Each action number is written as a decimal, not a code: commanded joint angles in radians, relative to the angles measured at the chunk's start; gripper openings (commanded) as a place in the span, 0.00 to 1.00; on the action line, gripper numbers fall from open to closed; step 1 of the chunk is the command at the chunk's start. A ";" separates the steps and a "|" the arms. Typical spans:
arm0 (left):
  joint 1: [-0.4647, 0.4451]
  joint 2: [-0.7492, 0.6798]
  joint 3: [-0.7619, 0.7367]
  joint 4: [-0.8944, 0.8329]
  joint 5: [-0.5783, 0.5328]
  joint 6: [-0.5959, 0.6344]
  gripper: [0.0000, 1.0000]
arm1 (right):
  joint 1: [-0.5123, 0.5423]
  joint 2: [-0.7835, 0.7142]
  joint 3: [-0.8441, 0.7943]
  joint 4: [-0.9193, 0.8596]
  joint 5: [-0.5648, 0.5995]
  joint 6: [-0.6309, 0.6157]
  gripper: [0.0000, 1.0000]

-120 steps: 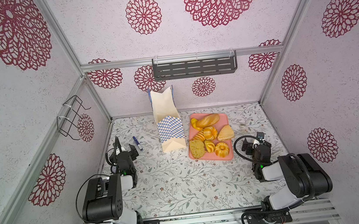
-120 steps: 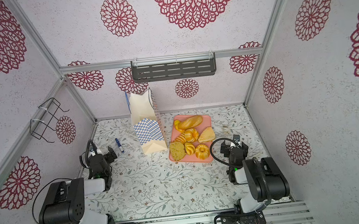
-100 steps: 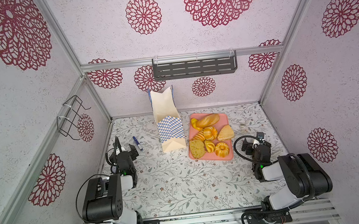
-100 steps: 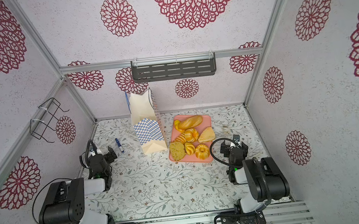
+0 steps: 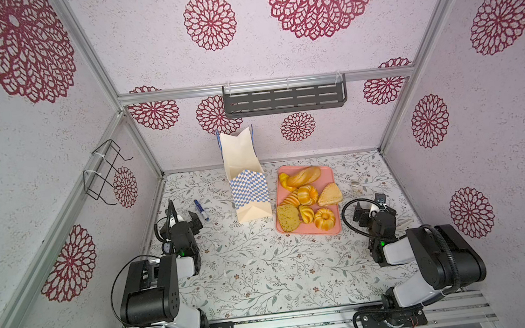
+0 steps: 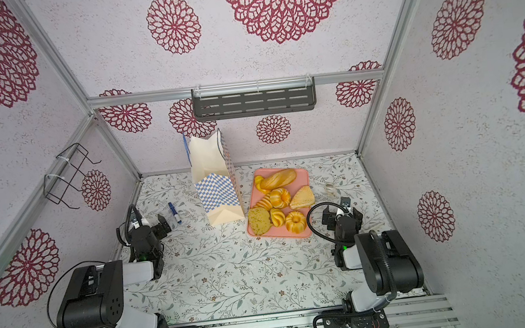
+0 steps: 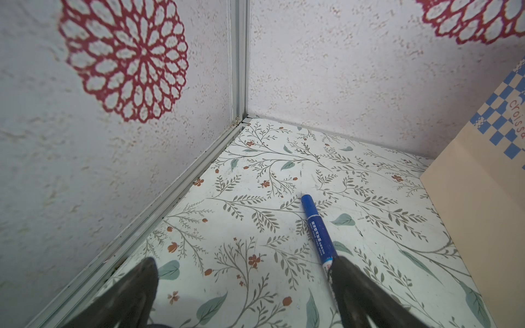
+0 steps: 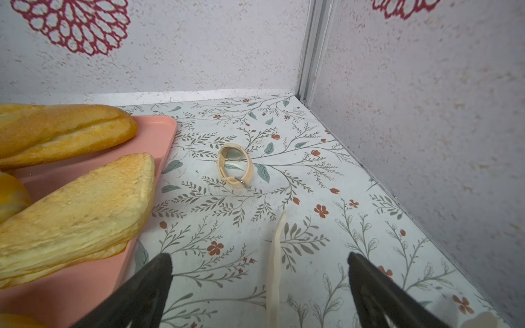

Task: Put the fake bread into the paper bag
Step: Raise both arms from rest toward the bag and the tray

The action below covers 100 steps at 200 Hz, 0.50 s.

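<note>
L gripper [image 7: 243, 264] and R gripper [image 8: 258, 257] are both sitting wide open, holding nothing. I'm seeing no change vs half a sec back, so the task isn't started yet. Bread [image 5: 306, 196], golden and glossy, approx eight pcs, is lying piled on the tray [image 5: 328, 174], just beside the bag [image 5: 251, 192], which is standing upright.

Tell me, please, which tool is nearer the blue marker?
Left. The left tool sits right beside the blue marker; the right tool is beyond the pink tray.
</note>
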 commanded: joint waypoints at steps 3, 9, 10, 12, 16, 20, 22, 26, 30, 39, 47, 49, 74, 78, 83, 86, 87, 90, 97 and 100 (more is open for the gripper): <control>-0.004 0.007 0.011 0.014 0.005 0.023 0.97 | -0.001 -0.008 0.008 0.045 -0.001 -0.010 0.99; -0.003 0.007 0.012 0.015 0.005 0.022 0.97 | -0.001 -0.009 0.009 0.045 -0.002 -0.010 0.99; -0.003 0.007 0.011 0.014 0.005 0.022 0.98 | -0.001 -0.009 0.008 0.045 -0.001 -0.010 0.99; -0.003 0.007 0.011 0.015 0.005 0.022 0.98 | -0.001 -0.008 0.009 0.045 -0.002 -0.010 0.99; -0.003 0.007 0.011 0.014 0.005 0.022 0.97 | -0.001 -0.008 0.008 0.045 -0.001 -0.010 0.99; -0.003 0.008 0.011 0.014 0.005 0.021 0.97 | -0.001 -0.009 0.008 0.045 -0.002 -0.011 0.99; -0.003 0.008 0.011 0.014 0.005 0.022 0.97 | -0.001 -0.009 0.008 0.045 -0.002 -0.010 0.99; -0.003 0.008 0.012 0.013 0.006 0.022 0.97 | -0.001 -0.008 0.008 0.045 0.000 -0.010 0.99; -0.003 0.008 0.013 0.012 0.007 0.022 0.97 | -0.001 -0.008 0.008 0.045 -0.002 -0.010 0.99; -0.003 0.008 0.014 0.011 0.008 0.022 0.97 | -0.001 -0.008 0.008 0.045 -0.001 -0.009 0.99; -0.003 0.008 0.016 0.008 0.008 0.022 0.97 | -0.001 -0.008 0.008 0.045 -0.002 -0.009 0.99; -0.002 0.008 0.017 0.008 0.008 0.021 0.97 | -0.001 -0.008 0.008 0.045 -0.002 -0.009 0.99; -0.003 0.009 0.016 0.007 0.008 0.022 0.97 | -0.001 -0.008 0.008 0.044 -0.003 -0.009 0.99; -0.002 0.008 0.015 0.006 0.009 0.021 0.97 | -0.001 -0.008 0.008 0.044 -0.003 -0.008 0.99; -0.002 0.009 0.016 0.006 0.010 0.022 0.97 | -0.001 -0.008 0.009 0.044 -0.002 -0.007 0.99; -0.002 0.009 0.017 0.005 0.010 0.021 0.97 | -0.001 -0.008 0.008 0.044 -0.003 -0.008 0.99; -0.002 0.008 0.017 0.005 0.011 0.020 0.97 | -0.001 -0.008 0.008 0.044 -0.002 -0.007 0.99; -0.001 0.008 0.017 0.004 0.013 0.021 0.97 | -0.001 -0.008 0.010 0.044 -0.002 -0.007 0.99; 0.003 0.007 0.018 0.001 0.019 0.019 0.97 | -0.001 -0.008 0.010 0.042 -0.002 -0.008 0.99; 0.006 0.007 0.018 0.000 0.026 0.019 0.97 | -0.001 -0.008 0.009 0.041 -0.003 -0.008 0.99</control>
